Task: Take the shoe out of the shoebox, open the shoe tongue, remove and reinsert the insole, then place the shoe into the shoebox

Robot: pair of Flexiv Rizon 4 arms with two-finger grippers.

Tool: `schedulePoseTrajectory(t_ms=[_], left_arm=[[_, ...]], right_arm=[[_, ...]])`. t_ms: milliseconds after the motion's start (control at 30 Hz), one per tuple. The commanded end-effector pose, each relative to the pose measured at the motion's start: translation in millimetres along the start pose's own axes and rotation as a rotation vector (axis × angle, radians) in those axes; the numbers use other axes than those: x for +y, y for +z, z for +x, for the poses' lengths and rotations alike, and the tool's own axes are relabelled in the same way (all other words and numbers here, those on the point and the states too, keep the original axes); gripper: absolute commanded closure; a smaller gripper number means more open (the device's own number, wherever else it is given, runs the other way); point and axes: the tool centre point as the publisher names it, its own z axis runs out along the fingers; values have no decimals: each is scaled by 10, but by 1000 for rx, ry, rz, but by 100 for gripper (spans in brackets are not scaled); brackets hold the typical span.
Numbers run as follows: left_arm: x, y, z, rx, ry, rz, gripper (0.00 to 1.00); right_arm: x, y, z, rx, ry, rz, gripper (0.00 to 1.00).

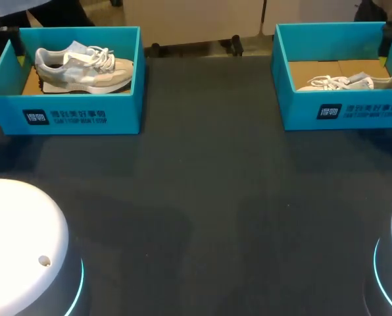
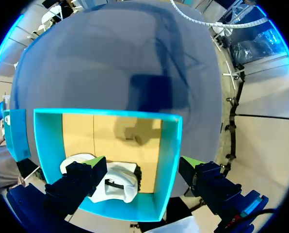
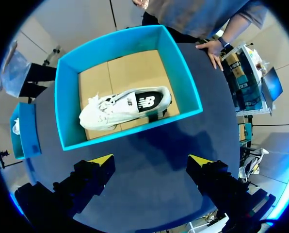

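Shoes lie in both boxes: the left shoe [image 1: 84,68] in the left box [image 1: 64,115] at the head view's upper left, the right shoe [image 1: 354,83] upright in the right box [image 1: 341,112] at upper right. Likely trouble: the left gripper [image 2: 144,164] straddles a wall of its box, so a straight descent could strike the rim and shove the box. A pinch on laces alone would let the shoe swing. A person's hand [image 3: 211,48] rests on the table [image 3: 149,141] edge beyond the right box. Both arms hang high, pointing down; the right gripper [image 3: 152,160] sits short of its box. Both grippers are spread wide, holding nothing.
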Motion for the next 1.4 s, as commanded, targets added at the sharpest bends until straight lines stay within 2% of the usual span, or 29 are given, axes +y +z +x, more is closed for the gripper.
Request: schedulePoseTrajectory(t_ms=[33, 167, 300, 333, 367, 567, 767, 1033, 1233, 1400], left_arm=[[277, 4, -15, 5, 0, 65, 0], [277, 4, -15, 5, 0, 65, 0], [576, 106, -126, -4, 59, 54, 0], [658, 152, -147, 29, 38, 2, 0], [726, 195, -161, 27, 55, -15, 0], [1149, 426, -205, 33, 60, 29, 0], [1395, 599, -206, 28, 42, 69, 0], [1473, 764, -191, 34, 64, 112, 0], [1471, 904, -281, 69, 62, 92, 0], [1423, 999, -367, 61, 70, 115, 0]], right_arm=[[-3, 0, 2, 0, 0, 0, 0], [-3, 0, 2, 0, 0, 0, 0], [-3, 0, 2, 0, 0, 0, 0], [-3, 0, 2, 0, 0, 0, 0], [-3, 0, 2, 0, 0, 0, 0], [-3, 0, 2, 0, 0, 0, 0], [-3, 0, 2, 0, 0, 0, 0], [-3, 0, 2, 0, 0, 0, 0], [-3, 0, 2, 0, 0, 0, 0], [-3, 0, 2, 0, 0, 0, 0]])
